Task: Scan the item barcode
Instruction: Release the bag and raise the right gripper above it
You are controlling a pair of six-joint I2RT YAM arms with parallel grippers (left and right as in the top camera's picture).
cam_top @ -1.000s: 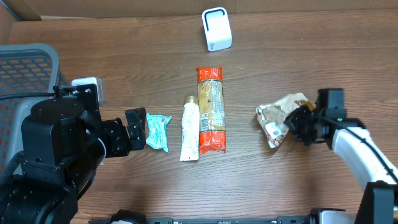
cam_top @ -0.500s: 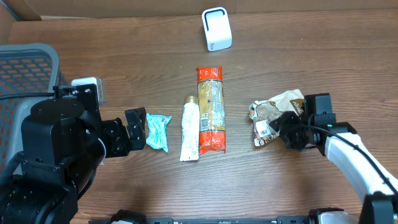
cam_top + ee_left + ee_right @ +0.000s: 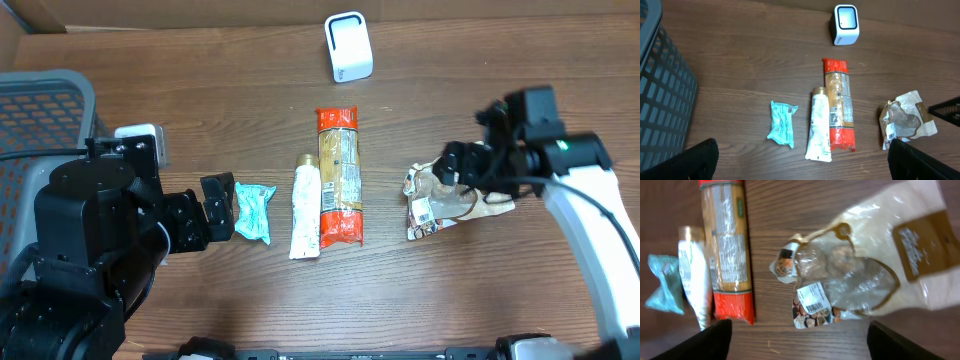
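right gripper (image 3: 805, 341): jaws wide, empty | snack bag (image 3: 860, 275): flat directly beneath it; barcode label (image 3: 812, 299) face-up, probably laid so for reading | scanner (image 3: 348, 46): well ahead, leftward | left gripper (image 3: 222, 208): wide, idle

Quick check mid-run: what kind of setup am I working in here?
Most likely a mock checkout on a wooden table, not a real shop: a white scanner stands at the far edge, packaged goods like the pasta pack lie in a row, and a grey basket sits at the left.
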